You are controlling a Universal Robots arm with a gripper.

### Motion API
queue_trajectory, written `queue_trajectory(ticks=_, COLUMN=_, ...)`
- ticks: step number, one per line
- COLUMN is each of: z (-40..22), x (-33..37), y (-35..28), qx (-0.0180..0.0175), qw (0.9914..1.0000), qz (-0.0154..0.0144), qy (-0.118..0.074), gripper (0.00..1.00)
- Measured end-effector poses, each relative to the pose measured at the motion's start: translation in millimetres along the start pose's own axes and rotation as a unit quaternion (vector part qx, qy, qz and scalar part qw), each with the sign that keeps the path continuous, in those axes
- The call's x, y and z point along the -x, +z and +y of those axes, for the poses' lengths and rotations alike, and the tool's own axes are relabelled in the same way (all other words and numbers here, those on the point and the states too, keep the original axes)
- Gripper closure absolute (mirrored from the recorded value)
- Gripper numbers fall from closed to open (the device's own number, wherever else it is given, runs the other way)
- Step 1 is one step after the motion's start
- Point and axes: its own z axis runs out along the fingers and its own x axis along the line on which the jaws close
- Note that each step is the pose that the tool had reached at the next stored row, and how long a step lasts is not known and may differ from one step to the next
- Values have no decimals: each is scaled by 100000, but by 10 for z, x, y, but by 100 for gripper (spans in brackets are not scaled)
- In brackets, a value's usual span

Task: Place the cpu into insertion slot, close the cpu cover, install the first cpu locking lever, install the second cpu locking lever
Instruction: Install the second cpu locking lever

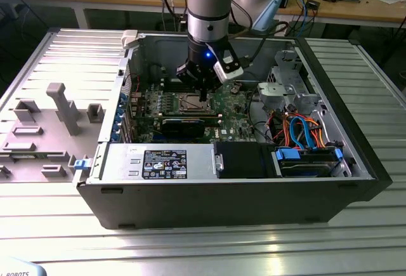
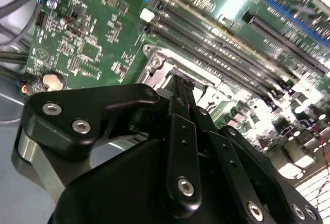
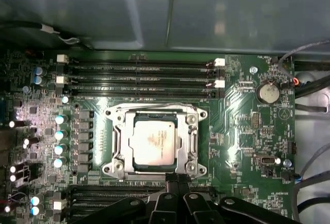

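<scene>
Gripper (image 3: 178, 178) first: its fingers are pinched together on nothing, tips hanging right over the edge of the insertion slot (image 3: 119, 154) nearest the wrist, inside the open computer case (image 1: 355, 162) that sits on the ribbed metal surface (image 1: 190, 244). Going big to small: in the exterior view the arm drops in from 12 o'clock, the green motherboard (image 3: 242, 147) is dead centre of the case, and the drive bays with blue and orange cables (image 1: 298, 130) are off at 3 o'clock. In the first wrist view the cpu (image 3: 154, 142) already lies flat in the slot, and the cpu cover (image 3: 193, 140) looks folded down around it, chip showing through its window. I can't make out whether either locking lever is latched. What could go wrong, I reckon: the tips are so close to the frame that a slightly off push could skid off the thin metal into the board, or jam the memory slots (image 3: 139, 74) and the row of capacitors (image 3: 59, 141) crowding the socket. Loose cables near the coin battery (image 3: 268, 91) look snaggable too.
</scene>
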Motion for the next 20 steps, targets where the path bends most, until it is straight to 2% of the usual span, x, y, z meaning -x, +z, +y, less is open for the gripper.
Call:
queue_trajectory(ticks=2, z=-51, x=-6, y=-1, qx=809, qw=99997, qz=-16, qy=25, gripper=89)
queue_trajectory(ticks=3, z=-68, x=-7, y=-2, qx=1046, qw=99995, qz=-28, qy=32, gripper=89)
queue_trajectory(ticks=17, z=-77, x=-7, y=-2, qx=1054, qw=99994, qz=-24, qy=33, gripper=89)
queue_trajectory(ticks=18, z=-86, x=-8, y=-3, qx=1077, qw=99994, qz=-22, qy=18, gripper=89)
queue_trajectory(ticks=20, z=-104, x=-12, y=-4, qx=1342, qw=99991, qz=-12, qy=47, gripper=89)
